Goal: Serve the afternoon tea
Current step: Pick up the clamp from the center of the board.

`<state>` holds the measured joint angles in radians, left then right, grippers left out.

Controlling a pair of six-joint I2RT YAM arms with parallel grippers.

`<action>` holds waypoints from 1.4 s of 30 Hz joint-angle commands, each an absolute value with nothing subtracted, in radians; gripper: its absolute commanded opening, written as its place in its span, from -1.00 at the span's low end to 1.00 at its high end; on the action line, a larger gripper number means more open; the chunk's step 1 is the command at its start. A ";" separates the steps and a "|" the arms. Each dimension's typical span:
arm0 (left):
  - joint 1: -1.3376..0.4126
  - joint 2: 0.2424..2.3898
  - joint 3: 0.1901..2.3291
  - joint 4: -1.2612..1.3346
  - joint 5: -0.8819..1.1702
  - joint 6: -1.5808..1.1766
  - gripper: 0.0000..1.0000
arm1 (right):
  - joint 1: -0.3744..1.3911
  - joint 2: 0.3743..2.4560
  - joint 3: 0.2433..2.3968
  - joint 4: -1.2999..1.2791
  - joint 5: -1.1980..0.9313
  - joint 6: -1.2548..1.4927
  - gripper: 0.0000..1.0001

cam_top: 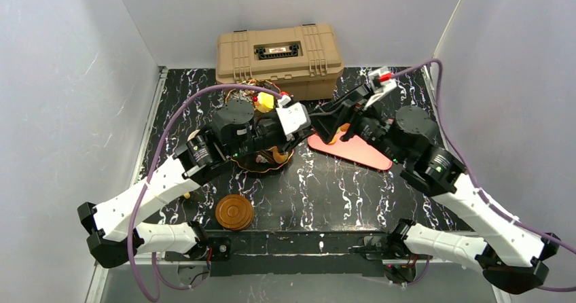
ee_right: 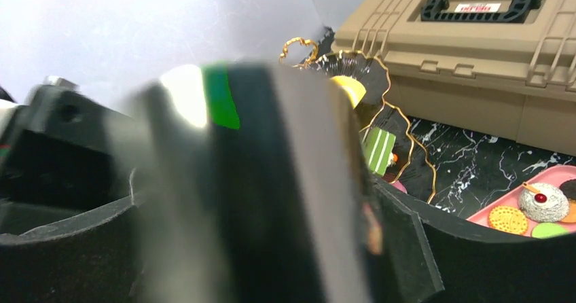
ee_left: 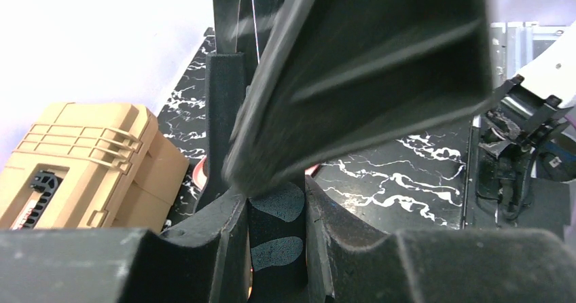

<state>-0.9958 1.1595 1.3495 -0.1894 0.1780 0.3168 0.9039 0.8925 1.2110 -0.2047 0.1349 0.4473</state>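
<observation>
Tiered stand [cam_top: 267, 162] sits just in front of the toolbox [cam_top: 280, 58], before its left half, largely covered in the top view by the left arm's forearm. It stands upright, so its long axis is vertical. Being round, it points no particular way, and a yellow pastry [cam_top: 263, 101] shows on its top tier.

Before the toolbox's right half lies the pink tray [cam_top: 363, 155] carrying more pastries. Its long axis runs on a slant, from close to the toolbox front away toward the right arm's base. A brown saucer [cam_top: 234, 212] rests well apart from the toolbox, near the left arm's base.

Both grippers meet before the right half of the toolbox front, between stand and tray. The left gripper [cam_top: 316, 121] reaches across from the stand's side. Its jaws are narrow with something dark in the gap, and I cannot tell whether that is gripped. The right gripper [cam_top: 337, 132] stands wide and hangs over the tray's toolbox-side end, holding nothing that I can make out.

By my reading the right arm is nearer the tray's pastries. The stand lies on the far side of the left gripper from it, so any carry across must clear that arm.
</observation>
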 commanded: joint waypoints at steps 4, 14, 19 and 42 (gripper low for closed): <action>-0.989 1.115 1.406 -0.233 0.249 0.305 -1.00 | 0.902 0.926 1.239 -0.099 0.053 0.429 0.97; -0.990 1.119 1.373 -0.155 0.152 0.364 -1.00 | 0.895 0.938 1.215 -0.088 0.042 0.503 0.77; -0.989 1.114 1.369 -0.130 0.116 0.377 -0.95 | 0.879 0.931 1.215 -0.127 0.090 0.505 0.49; -0.984 1.057 1.535 -0.387 0.015 0.329 0.96 | 0.819 1.040 1.152 -0.136 0.573 0.202 0.16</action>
<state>-0.9894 1.1011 1.4406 -0.2993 0.0860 0.3580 0.8520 1.0103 1.2072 -0.2234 0.4179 0.3298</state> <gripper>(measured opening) 0.980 0.588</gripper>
